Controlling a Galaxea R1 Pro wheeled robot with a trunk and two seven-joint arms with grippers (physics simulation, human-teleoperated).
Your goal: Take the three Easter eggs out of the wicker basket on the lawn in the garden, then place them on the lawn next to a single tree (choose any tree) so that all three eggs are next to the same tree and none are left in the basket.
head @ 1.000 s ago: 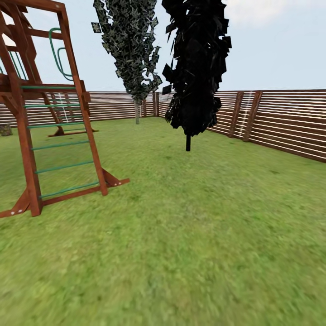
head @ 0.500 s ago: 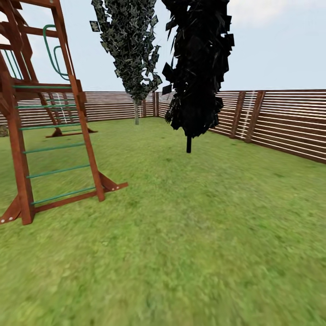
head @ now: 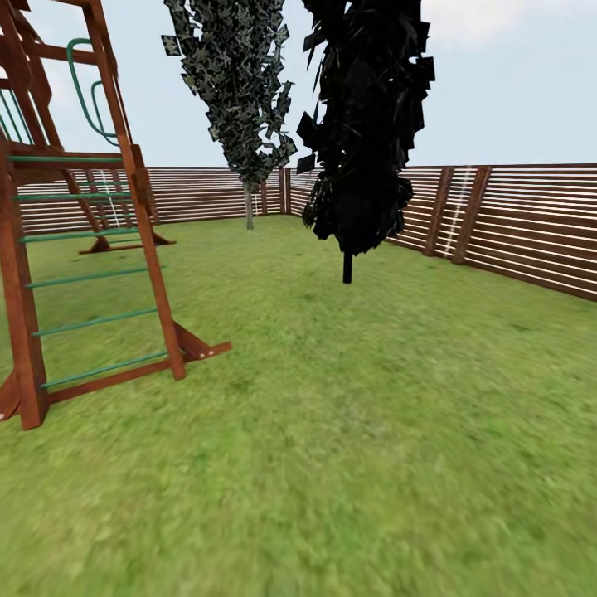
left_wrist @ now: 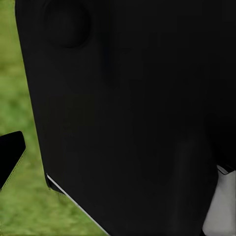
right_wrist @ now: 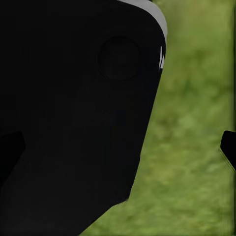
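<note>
Currently in transit across lawn [head: 373,431]; basket and eggs not sighted. Wooden climbing frame [head: 91,249] at left edge, near-black cone tree [head: 365,124] ahead, slat fence [head: 531,224] beyond. State of fingers: open. Advised: steer wide of frame, scan for wicker.

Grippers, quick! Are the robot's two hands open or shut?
Left gripper: open.
Right gripper: open, holding nothing.

Lawn [head: 373,431]: mottled green grass, flat, spreading across the foreground to the fence [head: 531,220]. Garden bounded by brown horizontal-slat fencing at back and right. Grass also visible, blurred, beneath both wrist cameras.
</note>
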